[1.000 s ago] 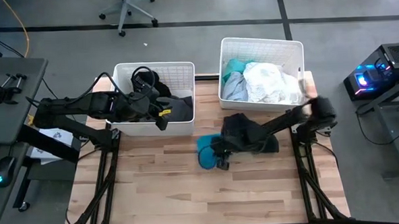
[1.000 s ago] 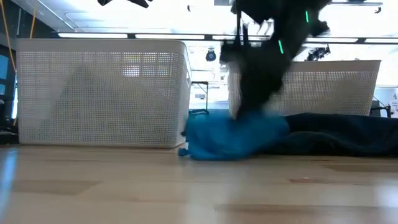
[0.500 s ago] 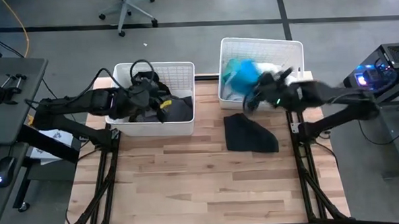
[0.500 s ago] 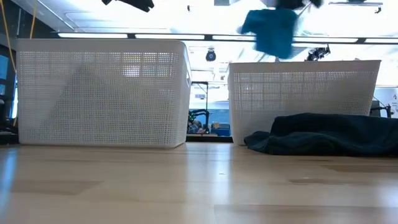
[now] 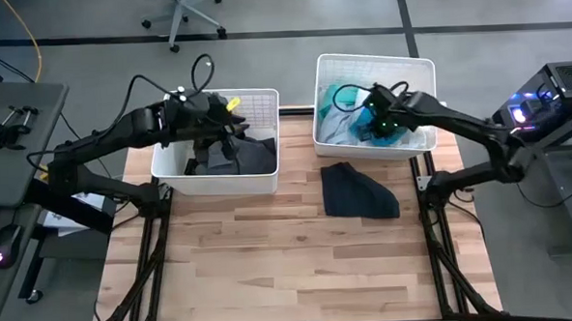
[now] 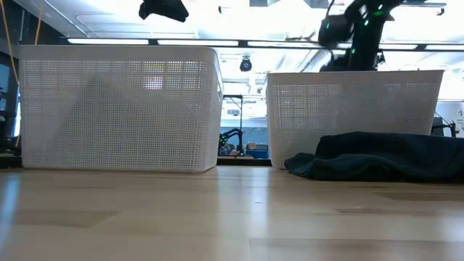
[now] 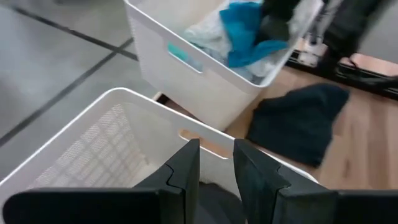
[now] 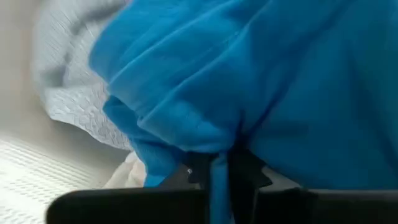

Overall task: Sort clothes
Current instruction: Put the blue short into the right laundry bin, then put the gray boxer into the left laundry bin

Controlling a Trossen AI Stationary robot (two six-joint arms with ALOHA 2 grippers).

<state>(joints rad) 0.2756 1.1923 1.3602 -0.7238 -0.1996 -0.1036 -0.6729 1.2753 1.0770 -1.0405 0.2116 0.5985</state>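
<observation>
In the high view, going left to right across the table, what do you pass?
Left gripper over the left basket, which holds dark clothes → dark garment lying on the table → right basket, where the right gripper holds the bright blue garment.

Two black jointed arms, looping black cables; yellow tag on left arm (image 5: 130, 133), green light on right arm (image 5: 459, 129).
</observation>
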